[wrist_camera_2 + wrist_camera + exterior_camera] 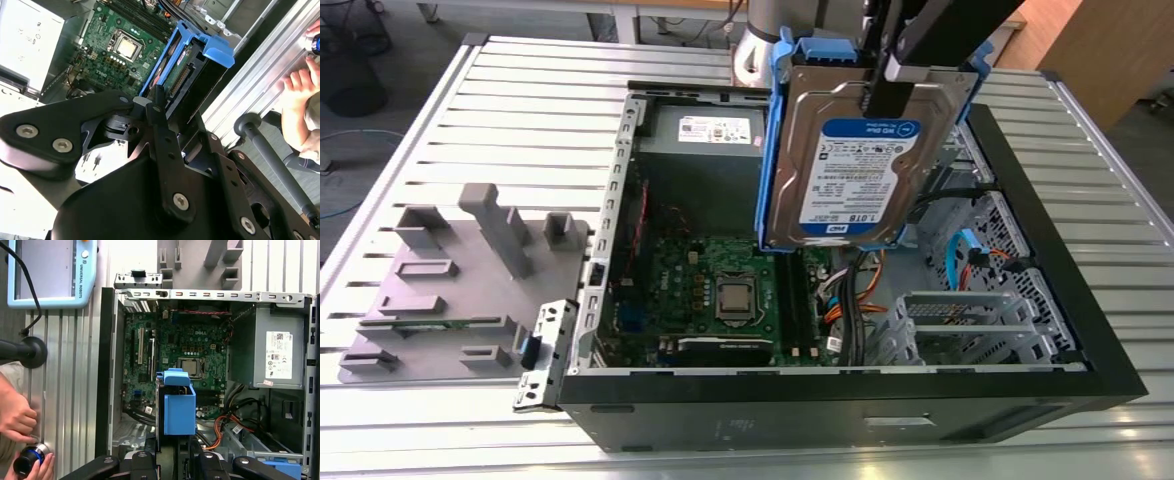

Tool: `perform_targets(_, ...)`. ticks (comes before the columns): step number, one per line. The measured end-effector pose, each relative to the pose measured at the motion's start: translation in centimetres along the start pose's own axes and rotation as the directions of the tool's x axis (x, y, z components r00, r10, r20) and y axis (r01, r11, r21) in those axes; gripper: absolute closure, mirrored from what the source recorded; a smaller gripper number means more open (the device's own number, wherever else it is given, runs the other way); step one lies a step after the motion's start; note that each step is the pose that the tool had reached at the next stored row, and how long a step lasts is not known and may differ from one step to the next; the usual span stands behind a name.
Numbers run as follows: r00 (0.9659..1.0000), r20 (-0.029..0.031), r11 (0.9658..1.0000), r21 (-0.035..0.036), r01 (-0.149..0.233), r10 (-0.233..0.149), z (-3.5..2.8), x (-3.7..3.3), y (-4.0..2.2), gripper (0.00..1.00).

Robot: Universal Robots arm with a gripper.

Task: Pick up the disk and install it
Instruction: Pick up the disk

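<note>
The disk [843, 175] is clasped by the end effector [894, 100] and held upright in the air, clear of everything underneath, with its white-and-blue label turned toward the exterior view. One black finger [886, 85] is pressed across the labelled face, and the disk's upper part is gripped between the fingers. The blue bracket [781, 130] is wrapped along the disk's edges. In the second wrist view the disk [182, 80] is seen edge-on just beyond the end effector [172, 107]. In the first wrist view the disk [178, 412] is seen end-on, directly ahead of the end effector [175, 462].

Below the end effector, the open computer case [1067, 340] is laid on its side on the table [520, 90]. The motherboard [720, 290] is exposed beneath the held disk, with its processor socket [191, 367] uncovered. The grey power-supply box [704, 130] is set inside the case, beside the end effector toward the exterior view's left. A perforated metal cage [974, 325] and orange cables [874, 275] are found lower down, toward the exterior view's right. Well apart from the end effector, outside the case at the exterior view's left, a grey moulded fixture [454, 265] is placed on the table. In the first wrist view a person's hand [17, 415] is seen at the table beside the case, near a blue-rimmed handheld panel [50, 270].
</note>
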State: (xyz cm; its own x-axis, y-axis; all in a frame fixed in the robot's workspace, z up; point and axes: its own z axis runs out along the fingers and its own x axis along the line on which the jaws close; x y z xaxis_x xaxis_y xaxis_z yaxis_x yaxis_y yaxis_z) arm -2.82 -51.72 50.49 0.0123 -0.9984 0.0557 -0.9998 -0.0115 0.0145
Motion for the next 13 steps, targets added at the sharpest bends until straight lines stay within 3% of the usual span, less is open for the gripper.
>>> perform_targets(7, 1.0000, 0.0008, 1.0000, 0.0000, 0.000, 0.000, -0.01, 0.04, 0.00, 0.65)
perform_targets(8, 1.0000, 0.0041, 1.0000, 0.0000, 0.000, 0.000, 0.00, 0.06, -0.01, 0.65)
perform_targets(11, 0.9997, 0.0257, 1.0000, 0.0002, 0.000, 0.000, 0.01, 0.18, 0.00, 0.65)
perform_targets(13, 0.9995, 0.0327, 1.0000, 0.0005, 0.000, 0.000, 0.02, 0.37, 0.00, 0.65)
